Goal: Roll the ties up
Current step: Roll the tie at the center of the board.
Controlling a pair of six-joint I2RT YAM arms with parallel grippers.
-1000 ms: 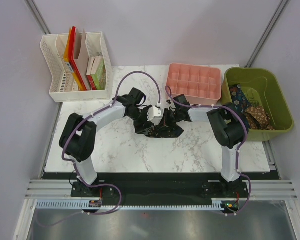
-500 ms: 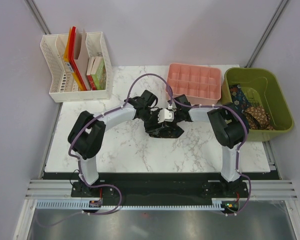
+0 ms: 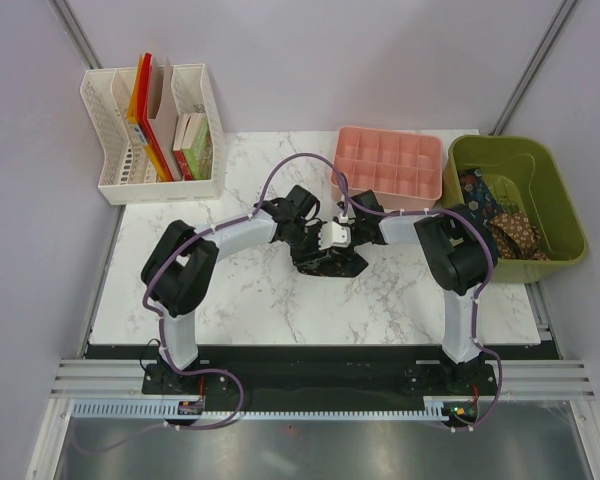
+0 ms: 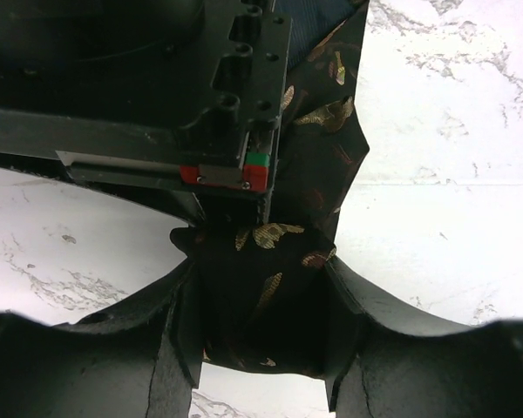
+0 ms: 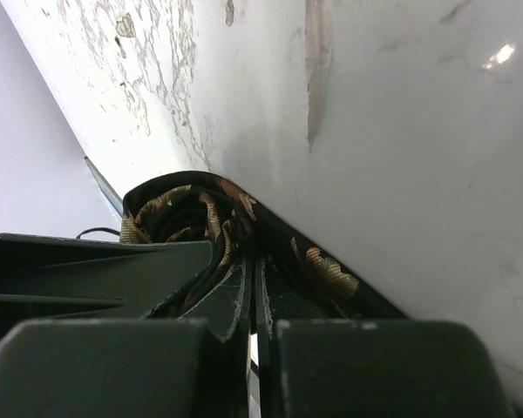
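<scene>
A black tie with gold-brown pattern lies bunched on the marble table, mid-back. My two grippers meet over it. My left gripper comes in from the left. In the left wrist view its gripper has a folded bundle of the tie filling the gap between its fingers. My right gripper comes in from the right. In the right wrist view its gripper has its fingers nearly together, pinching the tie's rolled end. More ties lie in the green bin.
A green bin stands at the right edge. A pink compartment tray sits just behind the grippers. A white file rack with books is at the back left. Bare marble table lies in front.
My left gripper has moved right, up against the right gripper. The tie has gone from a wider spread to a tighter bunch under both grippers. The right arm has barely moved.
</scene>
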